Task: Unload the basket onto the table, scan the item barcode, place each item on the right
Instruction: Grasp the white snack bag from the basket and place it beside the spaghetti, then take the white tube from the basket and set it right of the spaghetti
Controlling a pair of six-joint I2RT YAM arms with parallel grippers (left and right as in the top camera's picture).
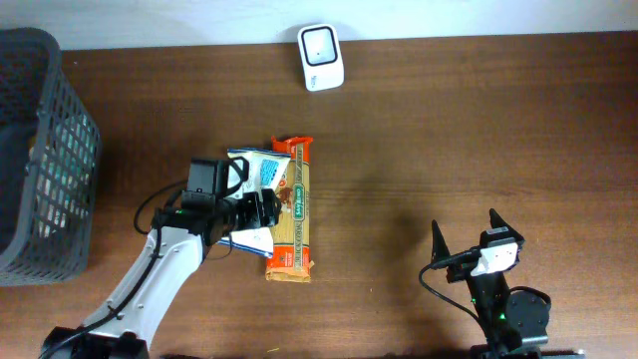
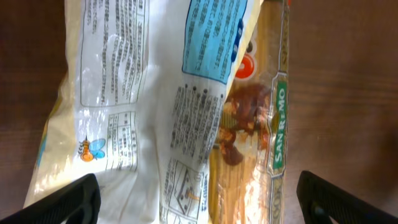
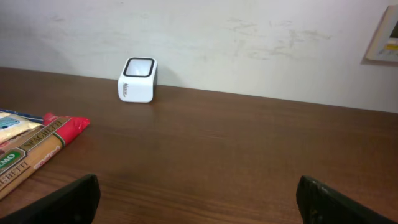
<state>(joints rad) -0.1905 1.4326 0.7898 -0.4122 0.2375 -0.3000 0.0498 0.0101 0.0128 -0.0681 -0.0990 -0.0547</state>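
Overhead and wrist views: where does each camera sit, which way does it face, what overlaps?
Overhead: above the table, looking down at scanner, spaghetti packet, white bag, basket; both arms show, left tool and right tool open.
Left wrist: on the left arm, facing down onto the white bag overlapping the spaghetti packet; own fingertips at bottom corners.
Right wrist: low, facing across the table to the scanner and wall; own fingertips at bottom corners.
Shared: spaghetti packet in all three.

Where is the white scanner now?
In the overhead view the white scanner stands near the far edge of the table, beyond the spaghetti packet and apart from it.
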